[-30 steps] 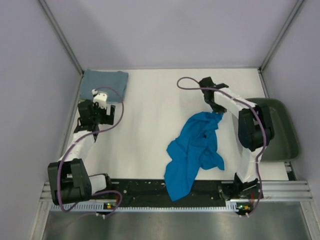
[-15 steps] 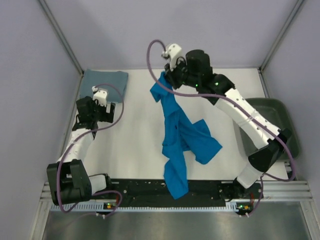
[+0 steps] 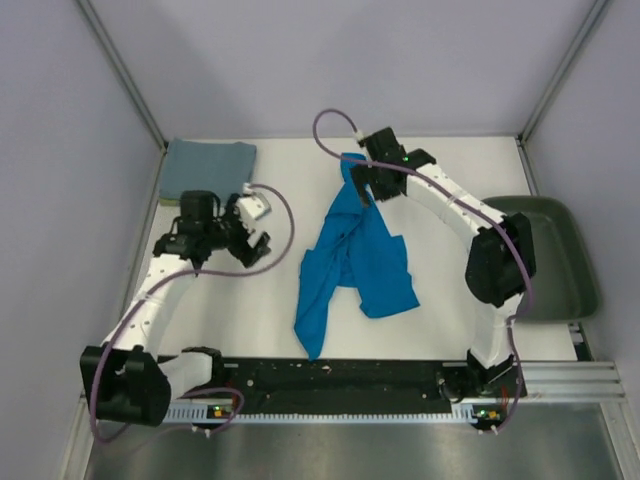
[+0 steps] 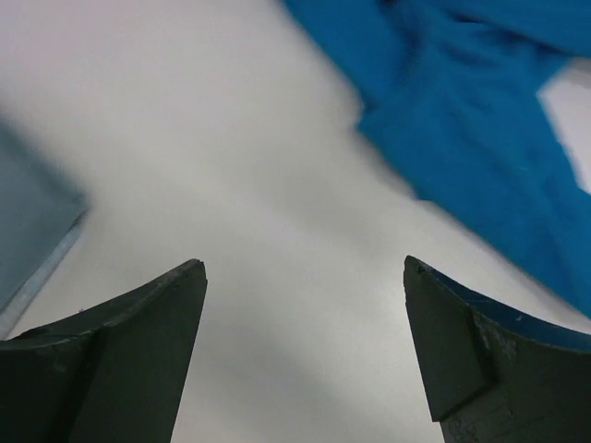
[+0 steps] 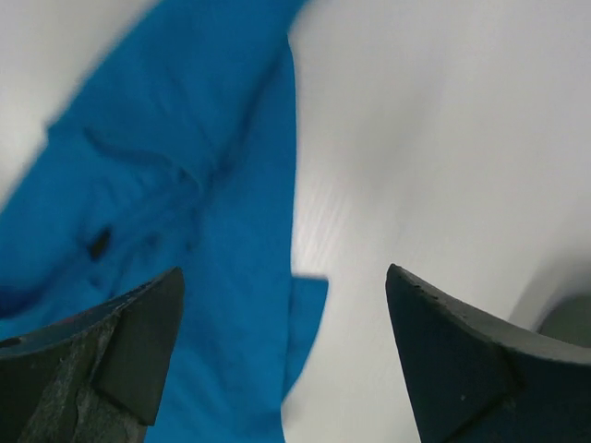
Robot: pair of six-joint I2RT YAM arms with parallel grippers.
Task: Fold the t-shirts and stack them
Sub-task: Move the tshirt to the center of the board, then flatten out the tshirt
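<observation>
Muted grey-blue cloth t-shirt (image 3: pixel 208 160), folded square, sits in the far-left corner of the white table (image 3: pixel 290 185). Just right of it, the left gripper (image 4: pixel 305 268) hangs over bare tabletop, jaws spread wide, nothing in them. The bright cobalt blue cloth t-shirt (image 3: pixel 352 250) lies crumpled mid-table. The right gripper (image 5: pixel 284 272) is over its far end, jaws wide too, not pinching it. The dark green tray (image 3: pixel 565 262) is at the right edge.
</observation>
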